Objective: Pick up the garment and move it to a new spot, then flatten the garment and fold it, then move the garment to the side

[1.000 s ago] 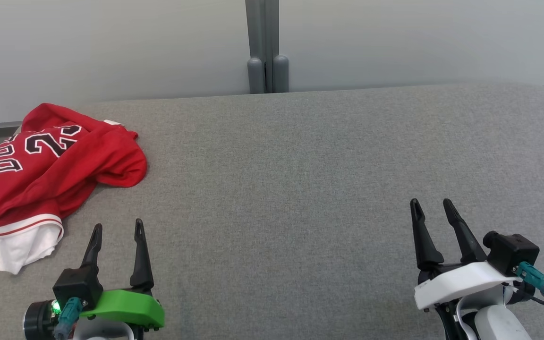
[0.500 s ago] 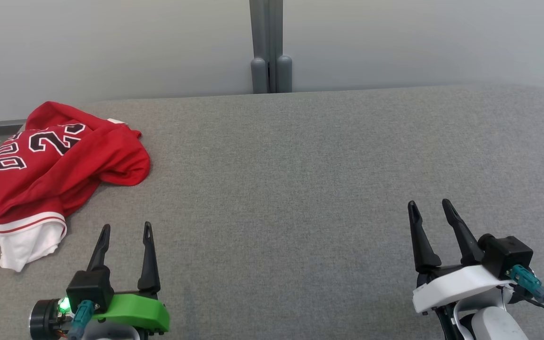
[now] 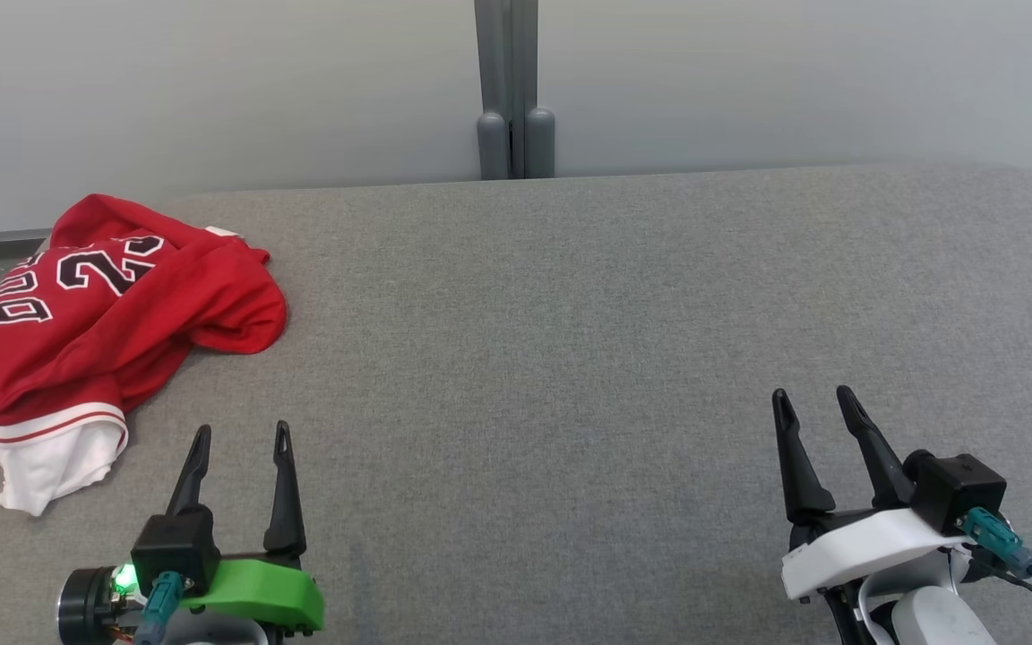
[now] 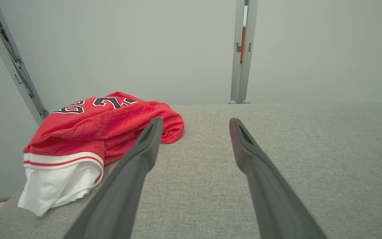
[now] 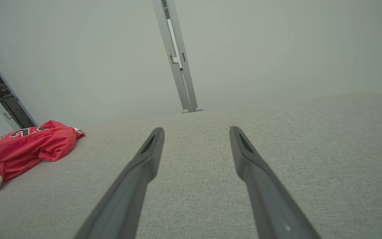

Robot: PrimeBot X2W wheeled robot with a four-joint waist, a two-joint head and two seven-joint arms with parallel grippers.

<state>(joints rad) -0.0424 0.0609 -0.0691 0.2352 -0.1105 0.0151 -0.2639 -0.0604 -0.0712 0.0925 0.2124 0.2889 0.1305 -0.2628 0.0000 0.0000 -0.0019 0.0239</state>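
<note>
- We see the red basketball jersey [image 3: 113, 313] lying crumpled at the far-left corner of the table [image 3: 570, 358], and it reaches the table's left edge.
- Black numerals outlined in white show on its upper folds. A white part with red striping at its hem points toward the near edge.
- Nothing touches the jersey, and both grippers are apart from it.
- The left gripper [image 3: 243, 428] hovers by the near edge, just right of the jersey's white part. Its two dark fingers are spread wide with nothing between them, and in the left wrist view they point toward the far edge with the jersey to their left.
- The right gripper [image 3: 810, 393] sits near the near-right corner, well apart from the jersey, with its fingers likewise spread and empty.
- We note a green mount with a lit green lamp on the left wrist and a white mount on the right.
- The table is covered in grey woven fabric, and its far corners are rounded.
- Behind the far edge stand pale, plain wall panels, joined at mid-edge by a grey upright post [image 3: 507, 90].
- A slanted metal frame [image 4: 12, 66] stands beyond the table's left edge.
</note>
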